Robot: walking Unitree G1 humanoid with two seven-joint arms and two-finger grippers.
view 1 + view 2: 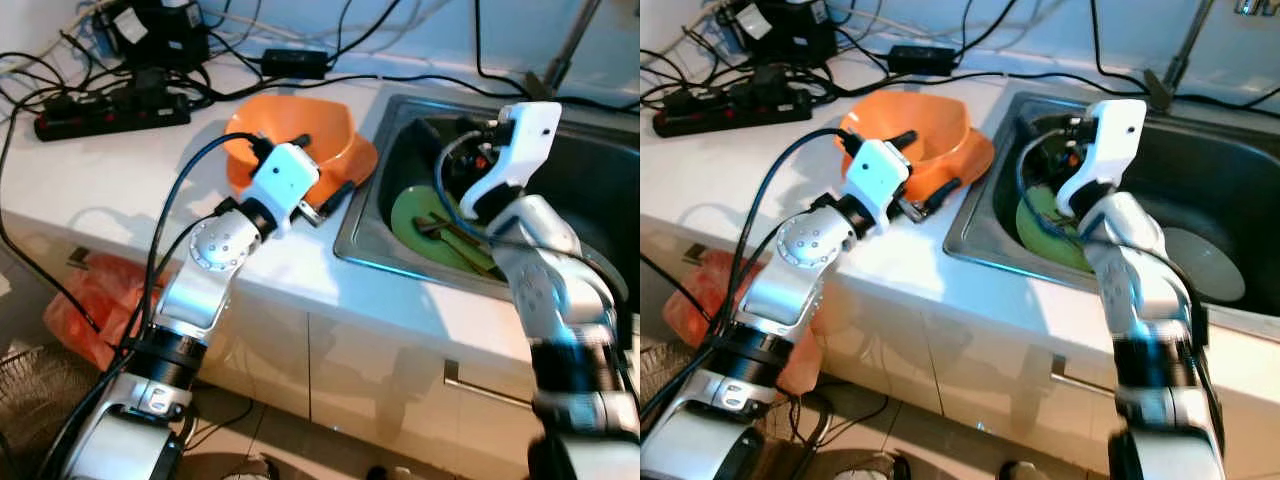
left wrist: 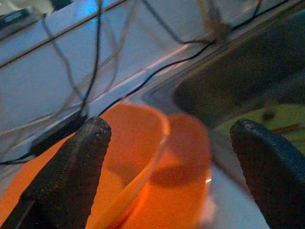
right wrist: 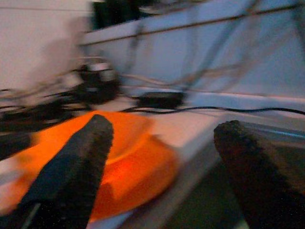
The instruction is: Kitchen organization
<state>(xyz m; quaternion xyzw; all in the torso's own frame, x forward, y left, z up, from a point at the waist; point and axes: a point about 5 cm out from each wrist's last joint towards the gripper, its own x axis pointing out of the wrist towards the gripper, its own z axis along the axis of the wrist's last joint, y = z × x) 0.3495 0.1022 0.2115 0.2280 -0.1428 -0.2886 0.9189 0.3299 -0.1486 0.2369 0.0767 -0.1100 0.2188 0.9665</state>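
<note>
Orange bowl (image 1: 300, 130): sits on the white countertop (image 1: 120, 170), tilted and resting in or on an orange plate (image 2: 183, 176) that reaches the left rim of the sink (image 1: 365, 215).
Left gripper (image 1: 318, 175): reaches over the counter at the near side of the orange bowl; in its wrist view the two black fingers (image 2: 71, 176) stand wide apart with the bowl and plate between them, nothing clamped.
Right gripper (image 3: 159, 162): held over the left part of the sink, pointing back toward the counter; its wrist view, blurred, shows the fingers (image 3: 76, 167) spread apart and empty, the orange bowl ahead of them.
Green plate (image 1: 425, 225): lies on the sink floor under the right arm, with dark utensils (image 1: 455, 235) across it, too small to tell which kind.
Grey plate (image 1: 1205, 265): lies flat in the sink, right of the green one.
Power strip (image 1: 110, 110): at the back left of the counter, amid black cables (image 1: 400, 80) trailing along the wall.
Orange bag (image 1: 95, 305): on the floor below the counter's left end, beside the cabinet (image 1: 380, 370).
</note>
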